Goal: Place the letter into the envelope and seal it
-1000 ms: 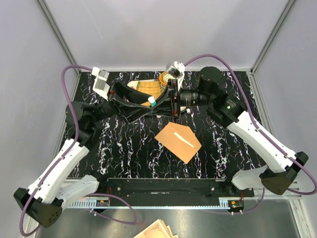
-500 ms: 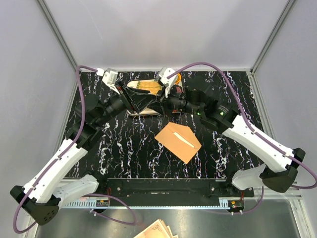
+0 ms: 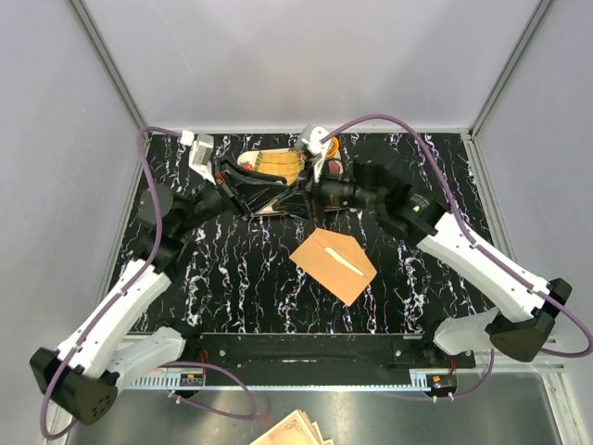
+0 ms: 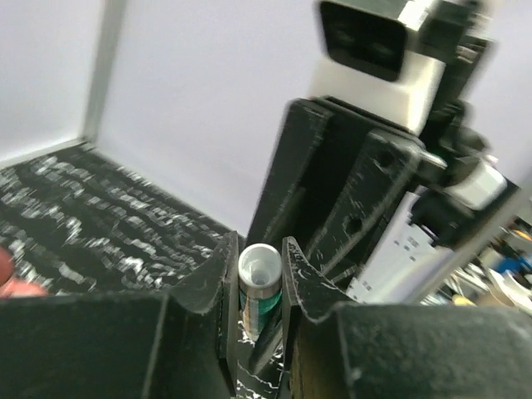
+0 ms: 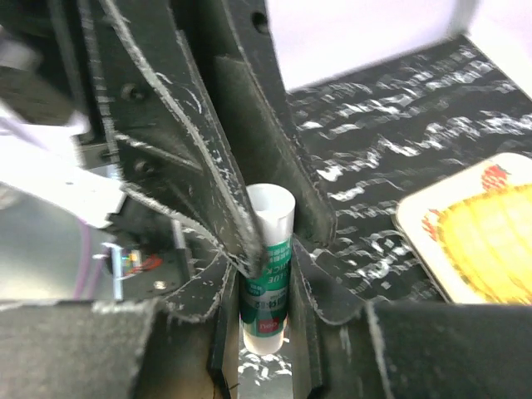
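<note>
Seen from the left wrist, the left gripper (image 4: 258, 262) has its two black fingers pressed against either side of a glue stick (image 4: 260, 281), at the white cap end. In the right wrist view, the right gripper (image 5: 266, 283) pinches the same green-and-white tube lower down; a yellow-patterned tray (image 5: 478, 224) lies on the table (image 5: 374, 141) beyond. From above, both arms meet near the table's far edge. The envelope (image 3: 324, 264) lies flat near the middle, with a pale strip (image 3: 348, 266) on it, possibly the letter's edge.

The flat orange-tan kraft paper envelope (image 3: 334, 265) is looking matt, and the black white-veined tabletop (image 3: 236, 278) is looking smooth.
</note>
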`<state>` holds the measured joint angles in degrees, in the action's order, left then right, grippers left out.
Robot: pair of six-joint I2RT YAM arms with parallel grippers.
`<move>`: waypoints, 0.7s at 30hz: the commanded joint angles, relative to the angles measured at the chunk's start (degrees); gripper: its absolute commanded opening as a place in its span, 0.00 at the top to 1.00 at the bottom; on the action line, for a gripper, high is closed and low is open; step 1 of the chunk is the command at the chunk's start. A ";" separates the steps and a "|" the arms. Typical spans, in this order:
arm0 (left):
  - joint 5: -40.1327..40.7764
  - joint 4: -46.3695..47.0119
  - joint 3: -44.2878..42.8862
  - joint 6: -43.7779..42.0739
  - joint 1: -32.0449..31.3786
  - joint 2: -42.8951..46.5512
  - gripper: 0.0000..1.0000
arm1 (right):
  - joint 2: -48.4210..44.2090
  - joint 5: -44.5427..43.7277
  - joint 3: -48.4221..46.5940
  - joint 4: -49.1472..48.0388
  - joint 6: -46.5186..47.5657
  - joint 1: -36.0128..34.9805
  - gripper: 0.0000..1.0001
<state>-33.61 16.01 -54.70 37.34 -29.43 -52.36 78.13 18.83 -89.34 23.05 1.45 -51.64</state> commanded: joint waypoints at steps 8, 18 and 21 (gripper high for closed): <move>-31.34 79.54 -3.65 51.65 -1.58 -18.82 0.88 | -2.99 47.17 6.72 -36.22 -36.41 8.57 1.00; -30.29 54.71 -3.48 35.58 3.32 -13.48 0.34 | -4.38 34.03 2.95 -13.59 -20.38 8.75 1.00; -20.94 12.17 -5.84 4.68 7.54 -6.29 0.40 | -5.44 17.16 1.54 -5.13 -12.46 8.31 1.00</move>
<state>-61.52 64.93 -58.33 75.81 -26.04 -66.48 75.75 57.04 -83.66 5.08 -23.51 -42.72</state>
